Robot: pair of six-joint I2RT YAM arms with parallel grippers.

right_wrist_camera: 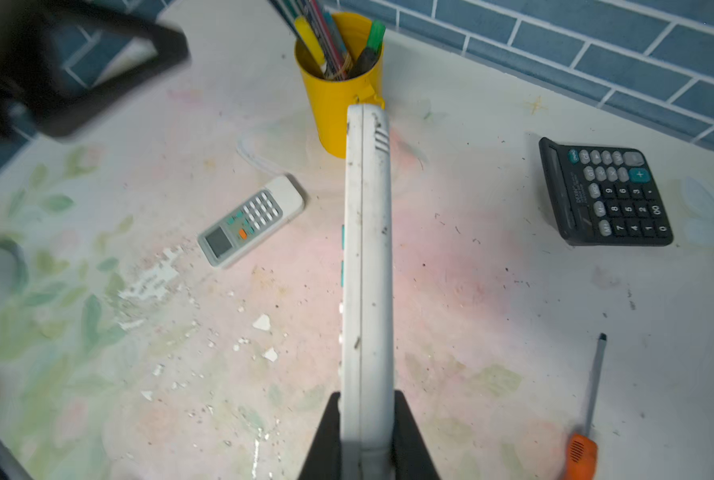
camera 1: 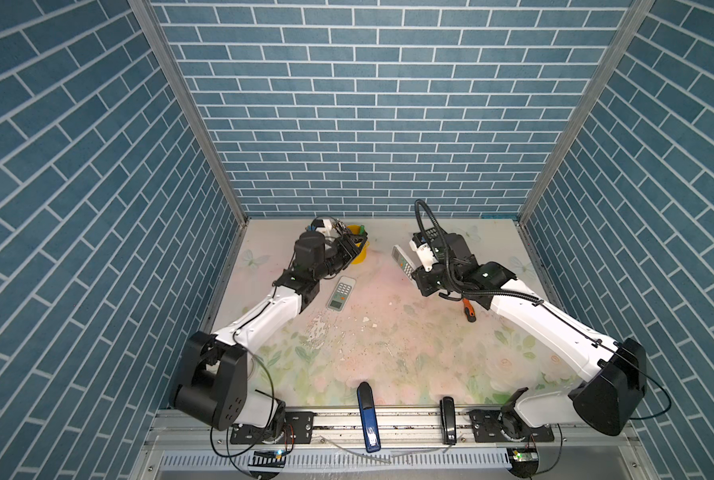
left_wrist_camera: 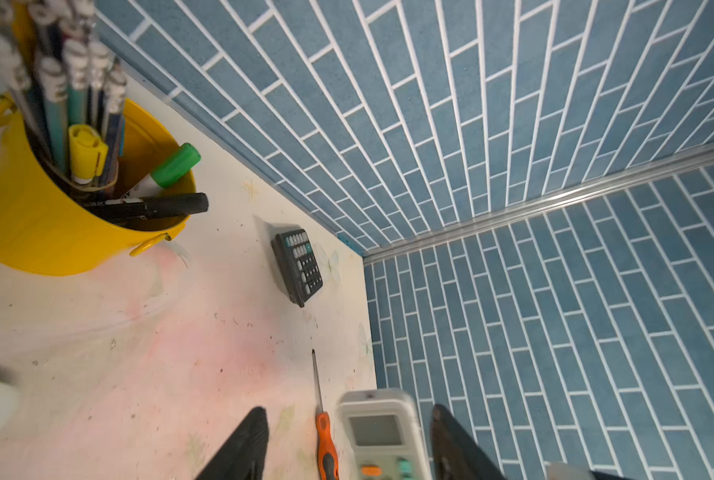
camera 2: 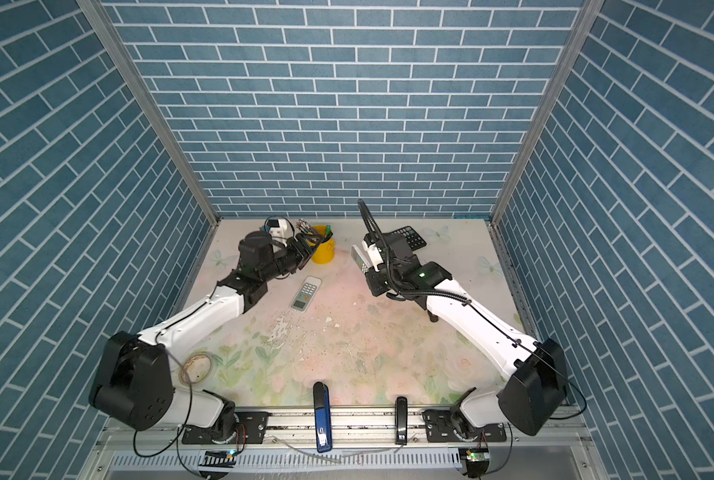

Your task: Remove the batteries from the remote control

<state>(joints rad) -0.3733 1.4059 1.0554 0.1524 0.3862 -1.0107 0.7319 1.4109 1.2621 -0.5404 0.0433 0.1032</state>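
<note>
A: R pincer [right_wrist_camera: 366, 415] status?
B: Pinching remote control [right_wrist_camera: 366, 249] edge-up, clear of surface [right_wrist_camera: 471, 291]. Batteries: we cannot tell where.
A: L pincer [left_wrist_camera: 349, 411]?
B: Spread; its wrist view shows us that. Second remote [right_wrist_camera: 251, 220] lies flat on surface, buttons up.

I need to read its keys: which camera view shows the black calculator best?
The right wrist view: the calculator is whole and unobstructed, and its key digits are readable. The left wrist view shows it smaller and foreshortened, with no labels legible. In a top view only part of it shows behind the right arm.
</note>
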